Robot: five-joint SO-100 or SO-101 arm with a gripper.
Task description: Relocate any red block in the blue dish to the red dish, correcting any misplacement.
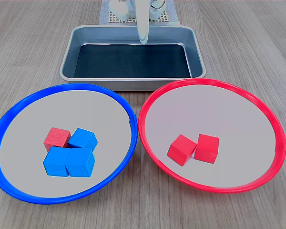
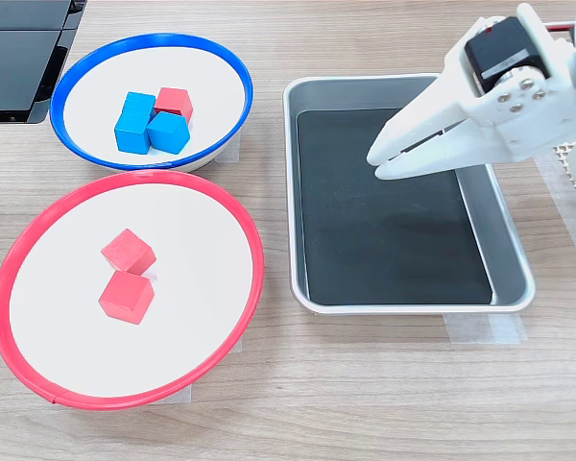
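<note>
While the gripper (image 2: 382,163) hangs above the steel tray (image 2: 504,245), nothing of the task is yet in hand. Its jaws are almost closed, with only a thin slit between the white fingertips, and they hold nothing.

The red block (image 1: 56,138) to be moved lies in the blue dish (image 1: 19,191). In the first exterior view it sits at about 10 o'clock of a tight cluster, and three blue blocks (image 1: 69,161) fill the rest. It seems to touch at least two of them (I cannot tell if any small gap is left). In the red dish (image 1: 271,124) two red blocks (image 1: 194,148) already rest side by side, near the centre.

My judgement is that the main danger comes from this crowding. If the jaws come down too narrow, a fingertip may land on top of the block and push it aside. If they open wide but on the wrong axis, one finger may wedge against a blue block, and then the grip could take two blocks or tip the red one. The free sides of the red block face 9 and 12 o'clock in the first exterior view, so an approach from there looks safer. A loose grip could also drop the block over the gap between the dishes. At release, it may knock the two blocks already there.
</note>
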